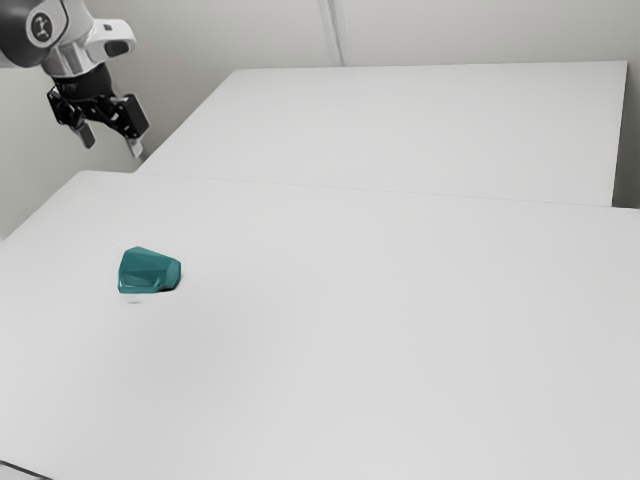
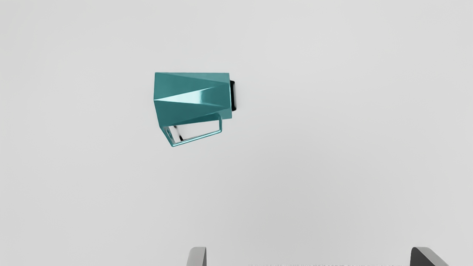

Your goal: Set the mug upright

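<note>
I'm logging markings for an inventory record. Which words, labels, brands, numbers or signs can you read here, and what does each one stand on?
No text is legible.
Round dark emblem with a pale mark, on the arm: too small to make out.
Teal mug, lying on its side: no lettering on the faces that show.

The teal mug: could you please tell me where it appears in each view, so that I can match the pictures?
Exterior view: the mug lies on its side toward the exterior view's left, lower in the picture than the gripper.
Wrist view: it lies beyond the open fingertips, nearer one than the other, its handle on the side toward them.
Shared landmark: the white table beneath it.
</note>
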Tool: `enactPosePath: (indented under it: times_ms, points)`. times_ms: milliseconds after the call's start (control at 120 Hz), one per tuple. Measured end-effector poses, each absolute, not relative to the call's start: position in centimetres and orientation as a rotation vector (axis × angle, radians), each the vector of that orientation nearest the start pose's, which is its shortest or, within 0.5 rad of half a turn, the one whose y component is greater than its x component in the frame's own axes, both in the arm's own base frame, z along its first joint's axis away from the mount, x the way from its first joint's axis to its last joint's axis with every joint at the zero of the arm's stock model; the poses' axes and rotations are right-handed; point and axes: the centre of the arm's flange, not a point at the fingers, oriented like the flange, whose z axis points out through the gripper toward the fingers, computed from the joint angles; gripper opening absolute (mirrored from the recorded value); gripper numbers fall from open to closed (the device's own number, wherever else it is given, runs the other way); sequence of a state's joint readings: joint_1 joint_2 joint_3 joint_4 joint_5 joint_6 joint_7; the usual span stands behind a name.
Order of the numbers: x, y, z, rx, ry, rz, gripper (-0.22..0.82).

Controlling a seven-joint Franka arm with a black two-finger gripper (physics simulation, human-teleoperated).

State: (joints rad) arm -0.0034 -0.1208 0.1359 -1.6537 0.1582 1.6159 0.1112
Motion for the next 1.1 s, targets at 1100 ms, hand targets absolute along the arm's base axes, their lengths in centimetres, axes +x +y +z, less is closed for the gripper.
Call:
enactPosePath:
  times_ms: [1100]
  points:
    - [52.5,34.2,42.4,-3.557,-0.534,0.079,0.60]
